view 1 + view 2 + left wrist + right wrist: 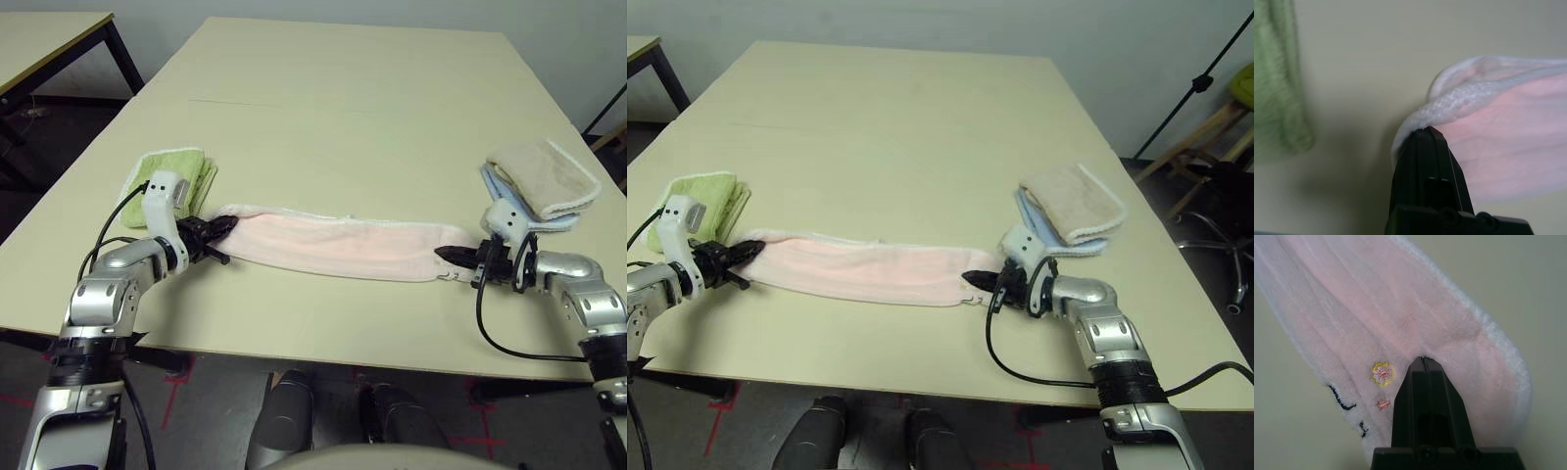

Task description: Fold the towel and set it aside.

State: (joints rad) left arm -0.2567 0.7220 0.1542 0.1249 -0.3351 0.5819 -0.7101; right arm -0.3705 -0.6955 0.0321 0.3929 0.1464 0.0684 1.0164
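The pale pink towel (333,245) lies as a long narrow band across the near part of the table, stretched between my two grippers. At its left end my left gripper (221,228) is shut on the white-edged corner (1420,117). My right gripper (449,255) is shut on the towel's right end, where small embroidered marks (1382,373) show beside the closed fingers (1425,382). The band rests flat on the tabletop with a slight wrinkle near its middle.
A folded green towel (171,176) lies just behind my left gripper. A beige towel (544,176) on a light-blue one (509,196) is stacked behind my right gripper near the table's right edge. A second table (49,39) stands far left.
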